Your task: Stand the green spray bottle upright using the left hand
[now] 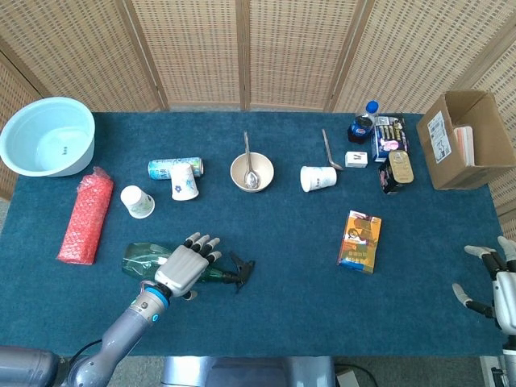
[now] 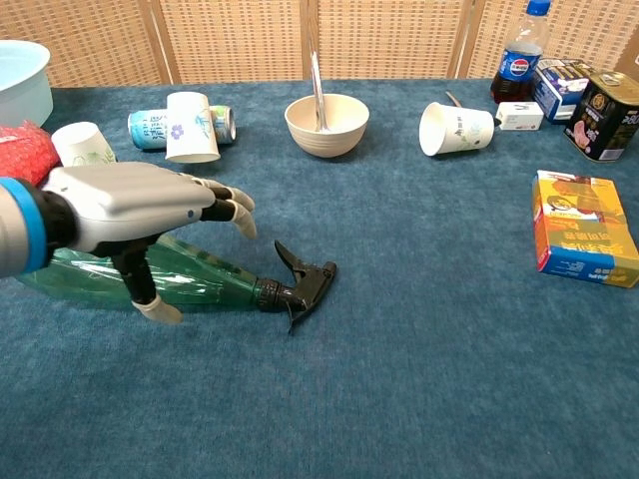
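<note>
Head view: the green bottle [image 1: 145,259] lies on its side near the front left of the blue table [image 1: 290,234], black nozzle pointing right. The left hand [image 1: 187,267] hovers over its neck end, fingers spread, gripping nothing. The right hand [image 1: 496,282] hovers released at the far right edge.

Chest view: the left hand [image 2: 140,212] arches above the bottle [image 2: 190,279], thumb down along the near side, not closed. Grasping and standing it up both remain.
</note>
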### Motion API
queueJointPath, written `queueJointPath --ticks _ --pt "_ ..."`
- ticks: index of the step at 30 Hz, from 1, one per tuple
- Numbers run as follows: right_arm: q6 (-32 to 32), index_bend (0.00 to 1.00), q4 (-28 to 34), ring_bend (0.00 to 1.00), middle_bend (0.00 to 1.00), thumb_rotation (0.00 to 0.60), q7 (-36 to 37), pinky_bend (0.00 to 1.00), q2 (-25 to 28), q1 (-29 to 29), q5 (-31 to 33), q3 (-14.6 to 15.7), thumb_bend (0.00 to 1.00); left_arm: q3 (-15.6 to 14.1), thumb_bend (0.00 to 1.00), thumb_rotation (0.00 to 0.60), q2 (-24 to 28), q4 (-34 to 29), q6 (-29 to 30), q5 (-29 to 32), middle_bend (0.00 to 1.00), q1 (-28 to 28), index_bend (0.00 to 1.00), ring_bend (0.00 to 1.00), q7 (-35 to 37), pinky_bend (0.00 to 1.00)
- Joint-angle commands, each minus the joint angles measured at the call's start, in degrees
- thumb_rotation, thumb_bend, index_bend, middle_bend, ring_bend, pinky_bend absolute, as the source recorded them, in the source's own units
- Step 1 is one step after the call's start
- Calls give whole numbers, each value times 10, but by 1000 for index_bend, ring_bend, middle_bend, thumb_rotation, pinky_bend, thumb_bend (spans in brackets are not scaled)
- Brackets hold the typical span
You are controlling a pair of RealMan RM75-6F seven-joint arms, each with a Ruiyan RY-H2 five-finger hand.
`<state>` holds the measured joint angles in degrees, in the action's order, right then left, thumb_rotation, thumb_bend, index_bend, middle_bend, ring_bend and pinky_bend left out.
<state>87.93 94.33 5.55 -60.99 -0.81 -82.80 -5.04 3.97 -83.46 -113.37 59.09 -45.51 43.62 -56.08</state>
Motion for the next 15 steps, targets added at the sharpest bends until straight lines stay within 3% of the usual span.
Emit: queueJointPath --ticks 1,8,15 --pt "1 264 -1 13 306 600 1 104 1 2 2 0 282 1 178 600 -15 14 7 13 33 9 163 0 3 90" --pt "2 264 -3 12 306 600 4 104 3 6 6 1 282 4 178 600 -38 38 18 27 85 21 208 22 15 146" --pt "3 265 -3 11 306 600 8 104 5 10 7 1 281 13 242 600 -65 65 29 28 211 29 334 193 38 317"
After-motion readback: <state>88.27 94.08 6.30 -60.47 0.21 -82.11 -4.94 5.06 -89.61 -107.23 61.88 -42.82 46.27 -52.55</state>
